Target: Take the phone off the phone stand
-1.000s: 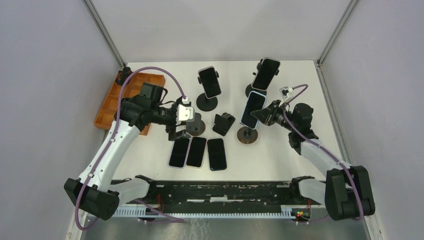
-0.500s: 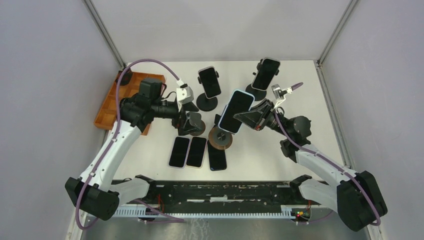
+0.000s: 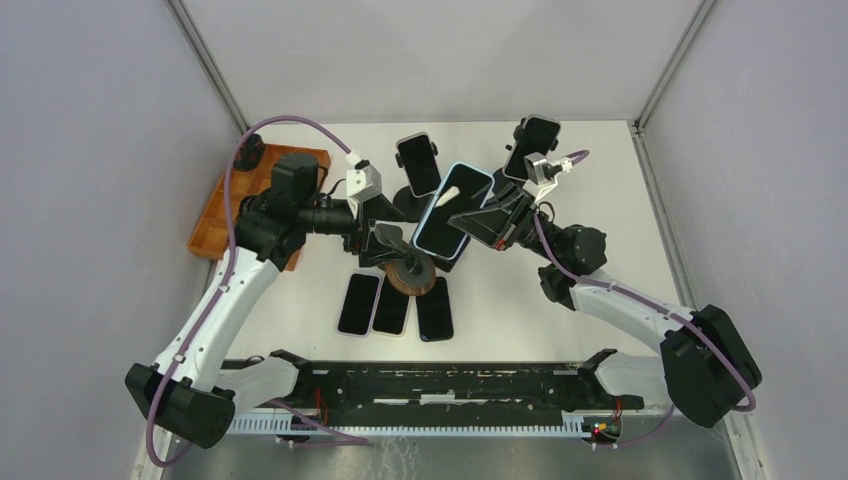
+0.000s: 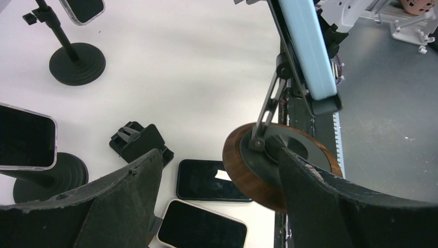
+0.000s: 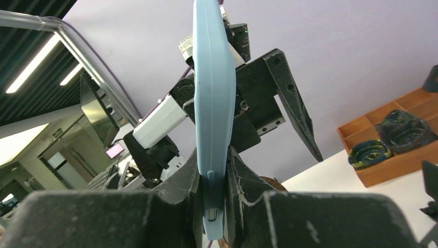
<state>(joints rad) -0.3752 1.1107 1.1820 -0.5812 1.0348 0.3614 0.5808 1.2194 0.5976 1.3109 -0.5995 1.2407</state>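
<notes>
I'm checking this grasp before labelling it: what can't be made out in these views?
Top view: whether the left claw touches the wooden stand base; the claw itself covers the spot.
Left wrist view: the phone's upper part is cut off by the top edge.
Right wrist view: the phone stands edge-on in the right claw, so its screen is hidden.

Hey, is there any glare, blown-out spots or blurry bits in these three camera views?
Top view: even light, with one white glare streak on the raised phone screen. Left wrist view: the white table is nearly blown out, and the near fingers are dark and slightly soft. Right wrist view: ceiling lights are bright at upper left.
</notes>
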